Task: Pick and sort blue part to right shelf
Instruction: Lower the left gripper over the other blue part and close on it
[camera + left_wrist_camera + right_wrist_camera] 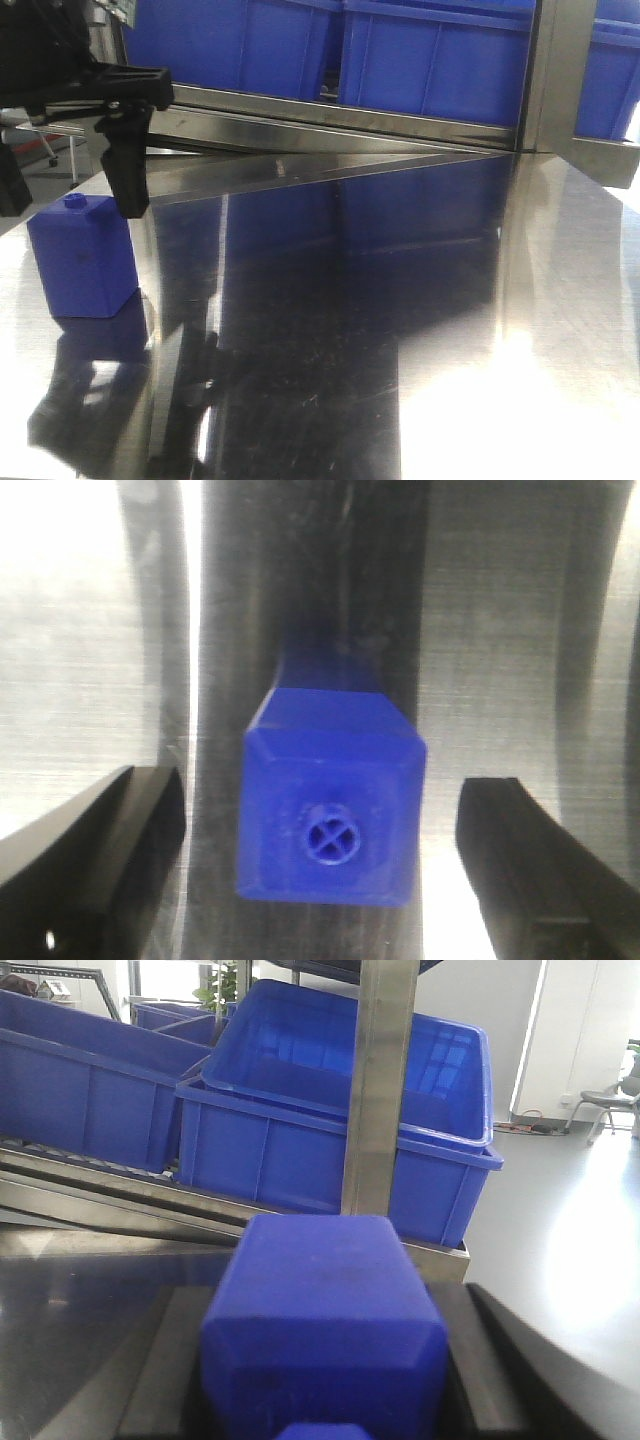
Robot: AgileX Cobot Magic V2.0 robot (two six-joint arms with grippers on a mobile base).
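Right gripper [325,1300]: black fingers pressed on both sides of the dark-blue square plastic block with sloped shoulders [320,1350] | block sits before the stainless-steel shelf [380,1080] with deep blue plastic bins [330,1110] | Left gripper [320,790]: fingers spread, not touching, around a shorter blue block with a round knob [85,255] standing on the shiny steel table [450,330]

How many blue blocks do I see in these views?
2. The knobbed block stands on the table between the left gripper's open fingers; the other block is gripped by the right gripper, facing the bins. More may be hidden.
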